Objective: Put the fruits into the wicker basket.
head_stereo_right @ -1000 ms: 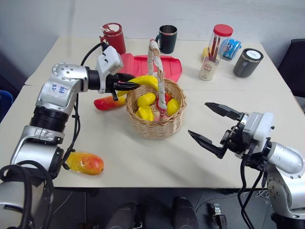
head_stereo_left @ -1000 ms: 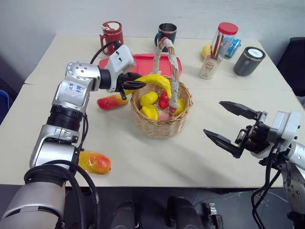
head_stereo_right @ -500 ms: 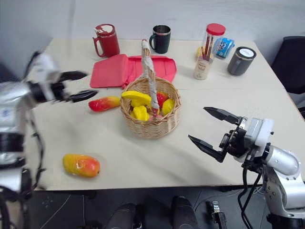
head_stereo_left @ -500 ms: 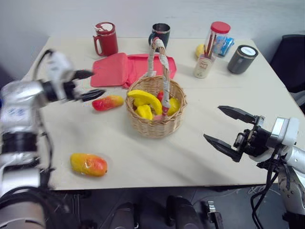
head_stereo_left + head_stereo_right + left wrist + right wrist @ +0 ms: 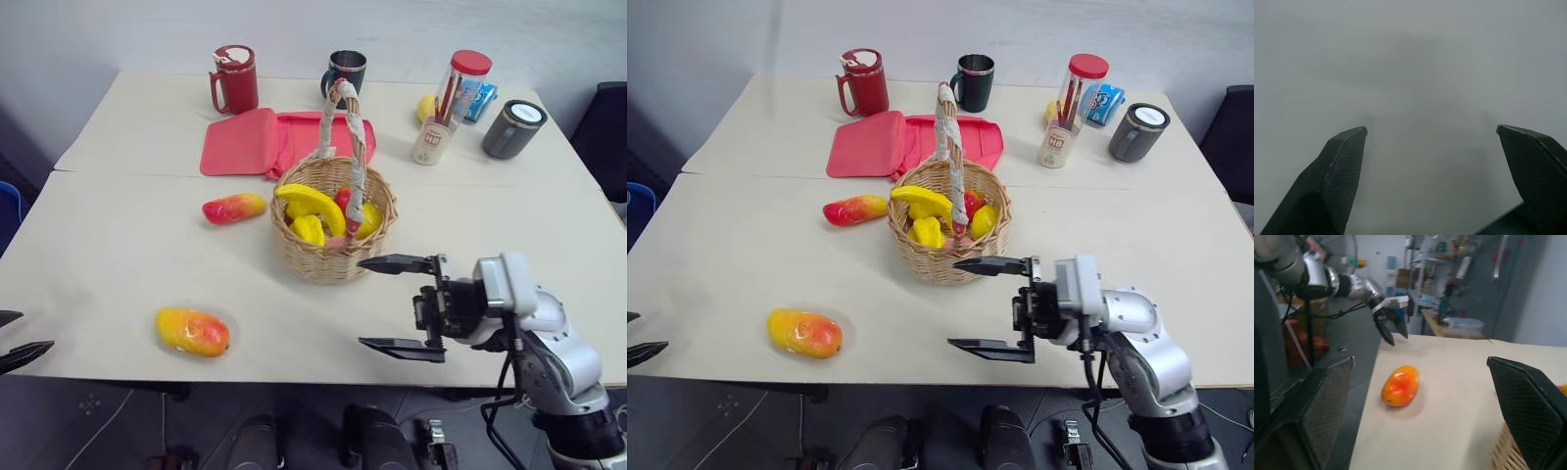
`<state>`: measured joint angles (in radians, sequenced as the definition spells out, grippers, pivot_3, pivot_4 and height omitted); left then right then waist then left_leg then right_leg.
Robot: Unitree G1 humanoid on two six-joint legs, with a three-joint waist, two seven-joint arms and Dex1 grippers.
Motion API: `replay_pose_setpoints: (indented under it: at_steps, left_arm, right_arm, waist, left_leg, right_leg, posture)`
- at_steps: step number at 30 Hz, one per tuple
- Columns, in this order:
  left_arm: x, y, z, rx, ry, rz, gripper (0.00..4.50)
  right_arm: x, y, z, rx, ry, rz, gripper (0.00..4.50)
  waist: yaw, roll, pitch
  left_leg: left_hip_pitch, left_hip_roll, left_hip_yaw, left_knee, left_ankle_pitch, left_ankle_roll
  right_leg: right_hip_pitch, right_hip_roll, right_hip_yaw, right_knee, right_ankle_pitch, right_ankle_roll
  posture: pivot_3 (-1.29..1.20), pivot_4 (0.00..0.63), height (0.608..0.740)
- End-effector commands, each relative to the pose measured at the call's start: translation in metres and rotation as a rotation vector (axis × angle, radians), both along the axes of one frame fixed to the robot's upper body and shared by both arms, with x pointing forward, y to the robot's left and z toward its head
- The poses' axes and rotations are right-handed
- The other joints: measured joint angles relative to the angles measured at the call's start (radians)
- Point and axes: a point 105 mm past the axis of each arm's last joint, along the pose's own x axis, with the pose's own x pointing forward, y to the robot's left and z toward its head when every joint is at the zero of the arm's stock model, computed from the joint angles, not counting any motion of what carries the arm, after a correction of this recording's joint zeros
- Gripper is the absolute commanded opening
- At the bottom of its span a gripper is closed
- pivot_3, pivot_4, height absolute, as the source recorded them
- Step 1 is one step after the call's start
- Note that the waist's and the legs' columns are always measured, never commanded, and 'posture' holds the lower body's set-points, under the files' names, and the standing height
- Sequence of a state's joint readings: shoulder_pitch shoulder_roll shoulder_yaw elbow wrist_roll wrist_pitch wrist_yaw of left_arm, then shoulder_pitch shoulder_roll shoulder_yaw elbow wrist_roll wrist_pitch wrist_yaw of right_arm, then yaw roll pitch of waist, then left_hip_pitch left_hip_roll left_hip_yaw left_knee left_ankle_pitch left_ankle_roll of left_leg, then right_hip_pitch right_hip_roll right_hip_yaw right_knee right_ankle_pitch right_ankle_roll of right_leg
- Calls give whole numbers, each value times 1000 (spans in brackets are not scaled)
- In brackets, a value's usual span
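Note:
The wicker basket stands mid-table with the yellow banana lying in it on top of other small fruits. A slim red-and-yellow mango lies on the table just left of the basket. A plump mango lies near the front left edge and shows again as the plump mango in the right wrist view. My right gripper is open and empty, in front of the basket, its fingers pointing left. My left gripper is open and empty, at the table's left front corner.
A flat red pouch lies behind the basket. Along the back stand a red mug, a dark mug, a clear jar with a red lid, a small can and a grey cylinder.
My left gripper opened and left the banana in the basket, then swung left and toward the front, to the table's left front corner. My right gripper moved left and turned its fingers leftward.

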<state>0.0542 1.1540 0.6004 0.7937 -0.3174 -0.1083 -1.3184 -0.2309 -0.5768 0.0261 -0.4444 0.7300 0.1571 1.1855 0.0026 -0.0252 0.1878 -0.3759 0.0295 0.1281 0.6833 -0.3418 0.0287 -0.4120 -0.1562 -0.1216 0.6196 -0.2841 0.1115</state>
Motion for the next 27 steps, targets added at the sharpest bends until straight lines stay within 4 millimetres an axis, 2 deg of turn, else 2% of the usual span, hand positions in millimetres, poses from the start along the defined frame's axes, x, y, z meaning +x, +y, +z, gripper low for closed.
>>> replay_pose_setpoints:
  at_steps: [1, 3, 4, 6, 7, 10, 14, 21, 25, 27]
  left_arm:
    - [15, -42, 29, -43, -116, -213, 4472]
    - [20, -65, 36, -72, -116, -307, 4472]
    - [29, -99, 40, -41, -75, -446, 4472]
    - [34, -157, 41, 51, 6, -712, 4472]
    - [34, -176, 42, 80, 29, -798, 4472]
    - [35, -208, 37, 71, 91, -936, 4472]
    - [40, -219, 21, 132, 158, -1013, 4472]
    - [40, -208, -2, 241, 271, -1039, 4472]
    - [44, -200, -13, 297, 268, -1026, 4472]
    - [45, -200, -15, 294, 257, -1014, 4093]
  right_arm:
    - [4, -1, 7, 1, -31, -13, 4500]
    - [6, -3, 8, -6, -31, -16, 4500]
    - [7, -4, 9, -13, -32, -20, 4500]
    - [10, -6, 11, -23, -34, -34, 4500]
    - [11, -6, 11, -26, -34, -39, 4500]
    - [14, -8, 12, -32, -43, -66, 4500]
    - [15, -11, 14, -40, -48, -98, 4500]
    - [14, -19, 15, -41, -43, -165, 4500]
    - [13, -18, 14, -33, -36, -175, 4500]
    - [14, -17, 14, -31, -35, -175, 4500]
  waist:
    - [3, 0, 0]
    - [3, 0, 0]
    - [-5, 0, 0]
    - [-10, 1, 1]
    - [-5, 1, 1]
    - [-6, 3, 1]
    - [-28, 5, 2]
    - [-27, 5, 2]
    - [-27, 5, 2]
    - [-27, 5, 2]
  left_leg:
    - [0, 0, 0, 0, 0, -1]
    - [0, 0, -1, 0, -1, -2]
    - [0, 0, -1, 0, -1, -2]
    - [1, 1, 2, -1, -1, -2]
    - [0, 0, 2, -1, -1, -1]
    - [1, 0, 4, 0, 0, 0]
    - [3, 2, 10, -1, 0, -1]
    - [3, 5, 10, -1, 0, -3]
    - [3, 5, 11, 0, -1, -2]
    - [3, 5, 11, 0, -1, -2]
  right_leg:
    - [0, -3, -1, 0, 0, 0]
    - [0, -7, -3, 1, -1, -2]
    - [0, -7, -4, 1, -1, -2]
    - [0, -4, -13, 5, -1, -3]
    - [0, -3, -13, 5, -1, -3]
    - [1, 5, -9, 3, 1, -1]
    - [-1, 9, -7, 4, 0, -2]
    - [-2, 11, -6, 4, -1, -4]
    - [-2, 10, -5, 4, -1, -3]
    - [-2, 10, -5, 4, -1, -3]
  posture:
    - [0, 150, 740]
    - [0, 150, 740]
    - [0, 150, 740]
    - [0, 150, 740]
    - [0, 150, 740]
    - [0, 150, 740]
    - [0, 150, 740]
    - [0, 150, 740]
    - [0, 150, 740]
    - [0, 150, 740]
